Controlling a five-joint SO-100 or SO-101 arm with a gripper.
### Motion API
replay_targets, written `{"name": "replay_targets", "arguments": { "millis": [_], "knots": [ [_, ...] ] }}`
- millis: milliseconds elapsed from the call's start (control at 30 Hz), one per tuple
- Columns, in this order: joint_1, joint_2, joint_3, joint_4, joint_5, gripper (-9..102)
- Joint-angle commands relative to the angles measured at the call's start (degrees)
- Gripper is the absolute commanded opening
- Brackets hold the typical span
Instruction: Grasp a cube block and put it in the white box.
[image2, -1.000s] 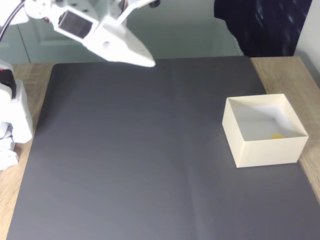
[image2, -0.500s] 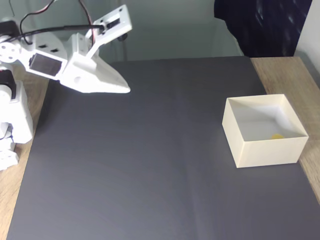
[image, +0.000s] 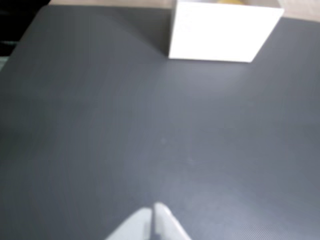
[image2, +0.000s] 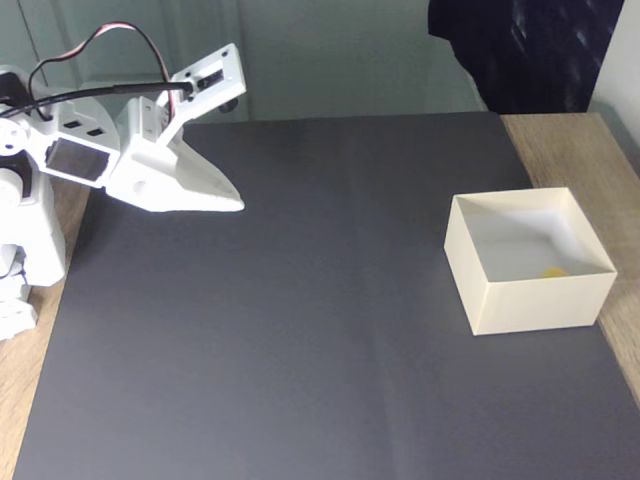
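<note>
Inside white box (image2: 500, 300): cube block (image2: 553, 271).

In the fixed view, the small yellow cube block (image2: 553, 271) was mostly hidden behind the front wall of the square cream-white box (image2: 530, 300); only a sliver showed. In the wrist view, the box (image: 220, 32) was cut off by the top edge and blurred, and the white plastic fingers (image: 165, 225) ran off the bottom edge.
</note>
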Motion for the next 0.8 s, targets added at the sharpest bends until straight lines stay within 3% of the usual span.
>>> {"name": "replay_targets", "arguments": {
  "millis": [0, 433, 767],
  "knots": [
    [-0.18, 0.88, 0.44, 0.7, 0.0, 0],
    [-1.85, 0.97, 2.55, 15.56, -4.22, 0],
    [-2.02, 0.97, 2.55, 21.18, -7.73, 0]
  ]
}}
